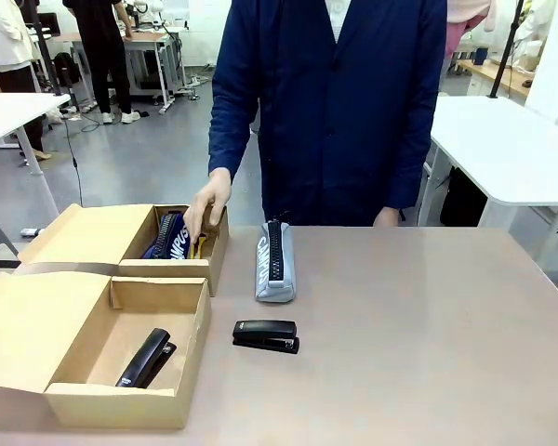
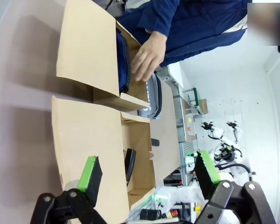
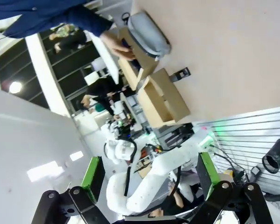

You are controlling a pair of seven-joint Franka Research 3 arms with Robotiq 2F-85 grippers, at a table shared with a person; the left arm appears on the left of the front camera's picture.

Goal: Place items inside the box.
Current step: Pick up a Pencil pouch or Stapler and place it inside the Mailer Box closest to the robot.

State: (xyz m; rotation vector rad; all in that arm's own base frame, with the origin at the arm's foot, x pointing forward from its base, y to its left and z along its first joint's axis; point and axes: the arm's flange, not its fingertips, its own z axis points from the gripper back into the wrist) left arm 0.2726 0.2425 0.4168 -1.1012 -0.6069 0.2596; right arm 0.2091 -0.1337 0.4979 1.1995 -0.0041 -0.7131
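Observation:
The box (image 1: 82, 405) lies open at the near left with its lid flap spread to the left, and a black stapler (image 1: 144, 358) rests inside. In the left wrist view the same box (image 2: 84, 135) and stapler (image 2: 129, 165) lie beyond my left gripper (image 2: 148, 170), which is open and holds nothing. A second black stapler (image 1: 265, 336) lies on the table right of the box. Behind it is a grey pencil case (image 1: 274, 265). My right gripper (image 3: 150, 171) is open and empty, with the pencil case (image 3: 149, 32) and the table stapler (image 3: 181, 73) far off.
A second open cardboard box (image 1: 214, 265) behind the first holds a navy pouch (image 1: 172, 240) and something yellow (image 1: 198, 247). The person's hand (image 1: 207, 200) reaches into it. The person stands at the far edge. The table's right half is bare.

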